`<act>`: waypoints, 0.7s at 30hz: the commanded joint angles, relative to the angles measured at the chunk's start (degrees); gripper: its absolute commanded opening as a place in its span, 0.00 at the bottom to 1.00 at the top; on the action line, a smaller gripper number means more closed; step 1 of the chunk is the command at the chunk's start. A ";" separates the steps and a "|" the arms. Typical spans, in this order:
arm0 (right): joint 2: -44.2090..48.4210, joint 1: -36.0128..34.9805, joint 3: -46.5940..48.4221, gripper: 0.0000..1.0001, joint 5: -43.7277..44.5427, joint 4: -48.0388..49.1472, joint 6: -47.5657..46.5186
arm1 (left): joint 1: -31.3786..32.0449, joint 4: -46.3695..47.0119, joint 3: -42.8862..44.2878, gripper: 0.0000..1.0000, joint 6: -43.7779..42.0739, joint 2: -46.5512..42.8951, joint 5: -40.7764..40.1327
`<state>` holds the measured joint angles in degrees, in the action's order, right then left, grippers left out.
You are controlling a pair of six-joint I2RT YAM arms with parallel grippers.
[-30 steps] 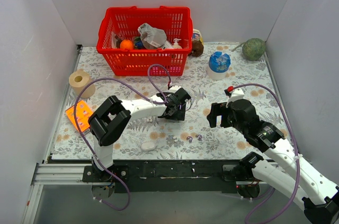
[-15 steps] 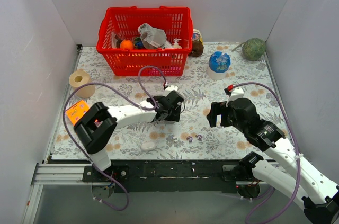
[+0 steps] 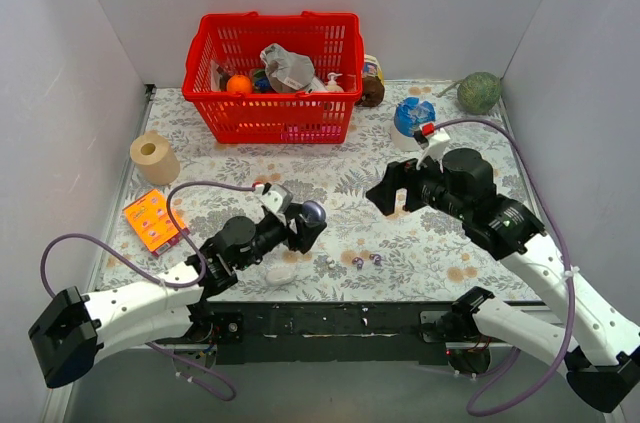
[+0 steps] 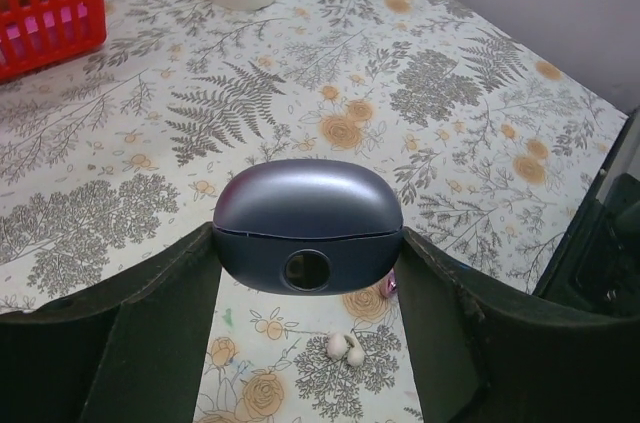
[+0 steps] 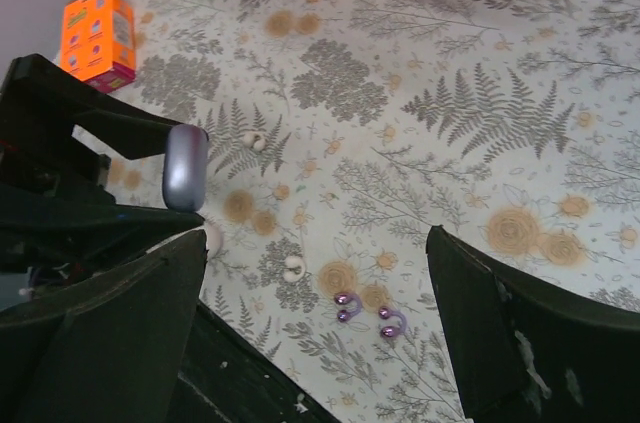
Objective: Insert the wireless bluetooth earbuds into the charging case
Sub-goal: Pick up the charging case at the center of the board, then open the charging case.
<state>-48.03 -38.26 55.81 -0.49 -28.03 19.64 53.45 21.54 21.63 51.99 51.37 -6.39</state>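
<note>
The left claw is clamped on the charging case, lid shut, held well above the worktop; the right claw hangs wide apart, holding nothing. The earbuds lie loose on the worktop nearby, so I'd say the case needs opening next

Floral table bears red basket, orange box, earbuds.

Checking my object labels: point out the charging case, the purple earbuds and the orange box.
charging case (image 4: 305,205), left wrist view, on its closed lid.
purple earbuds (image 5: 346,305), right wrist view, on the left piece of the pair.
orange box (image 5: 98,31), right wrist view, on its top face.
</note>
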 commanded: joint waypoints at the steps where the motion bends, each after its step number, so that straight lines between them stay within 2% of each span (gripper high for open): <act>1: -2.59 -0.06 3.86 0.98 -11.71 3.15 2.94 | 0.51 12.65 -4.14 0.00 -9.62 -4.17 6.31; 4: -5.75 -0.50 5.79 0.98 -15.24 3.25 4.53 | 0.51 12.30 -4.05 0.00 -11.46 -4.88 6.31; 9: -10.76 -4.70 8.08 0.98 -15.15 3.86 6.11 | 0.51 11.86 -3.17 0.00 -12.61 -3.66 6.31; 21: -21.92 -13.24 14.67 0.98 -6.19 0.27 4.80 | 1.04 7.91 -1.33 0.00 -14.72 -2.42 10.52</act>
<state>-67.29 -49.98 66.72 -9.96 -26.89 25.26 54.00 30.37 17.65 39.27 49.12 1.98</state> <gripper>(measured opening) 0.981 0.635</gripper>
